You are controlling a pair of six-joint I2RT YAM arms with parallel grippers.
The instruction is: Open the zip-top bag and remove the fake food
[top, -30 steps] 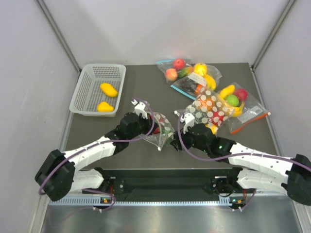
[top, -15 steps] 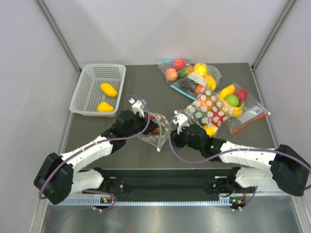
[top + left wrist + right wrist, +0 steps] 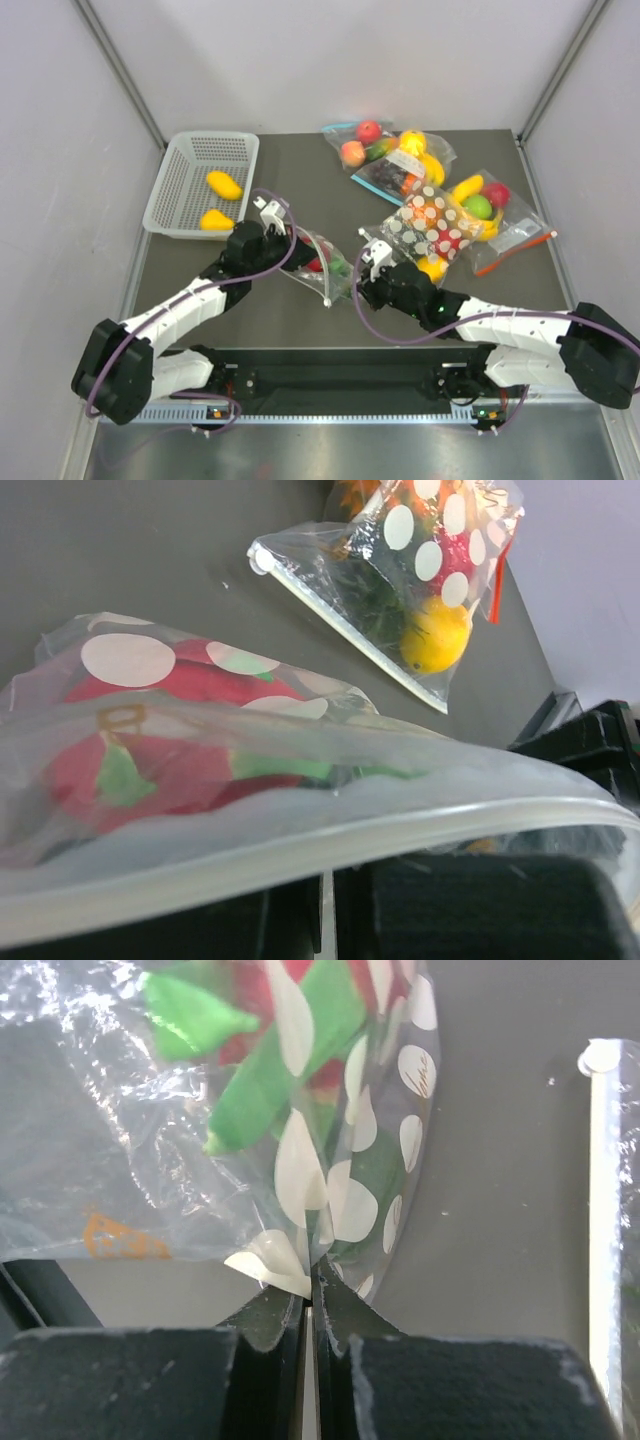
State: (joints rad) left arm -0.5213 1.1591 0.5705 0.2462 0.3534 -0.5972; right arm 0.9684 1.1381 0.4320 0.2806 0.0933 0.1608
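I'm seeing both grippers pinching the dotted bag [image 3: 318, 265], which is sitting between them, mid-table toward the near edge. The right gripper [image 3: 310, 1300] is pressing its jaws together on a bag corner. The left gripper [image 3: 328, 915] is clamping the zip edge, jaws pressed together. Red and green fake food [image 3: 170, 685] is lying inside the bag. Two yellow pieces [image 3: 222, 186] are resting in the basket [image 3: 195, 160] far left. The other filled bags [image 3: 440, 200] are lying far right.

White arms [image 3: 180, 305] with black joints (purple cables [image 3: 357, 300] alongside).
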